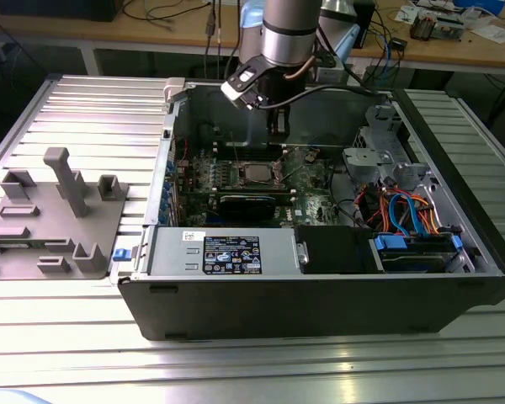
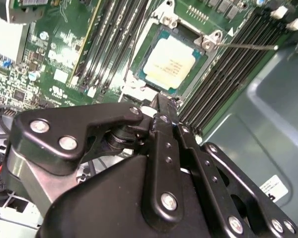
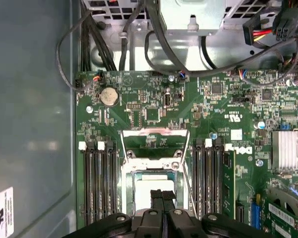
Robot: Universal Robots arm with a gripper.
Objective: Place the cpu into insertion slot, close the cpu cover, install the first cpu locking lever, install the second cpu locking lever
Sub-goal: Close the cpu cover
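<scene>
Reaching straight down, the silver-and-black robot arm (image 1: pixel 288 29) hangs its black tool (image 1: pixel 276 128) inside the open black computer case (image 1: pixel 320 303) on the ribbed metal tabletop (image 1: pixel 67 109). In the exterior view the case's grey back wall (image 1: pixel 337 114) rises close behind the tool, with free air above it. A green circuit board (image 3: pixel 228 99) spreads beneath. Long black memory slots (image 3: pixel 97 178) flank the tool on both sides.

The tool's fingers (image 3: pixel 156 198) are pressed together with nothing visible between them. Their tips are over the silvery square cpu (image 3: pixel 148 184), seated in the metal-rimmed square insertion slot (image 3: pixel 127 193); contact cannot be told. Beyond the tips, the thin silvery frame-shaped cpu cover (image 3: pixel 154 132) is swung open.
</scene>
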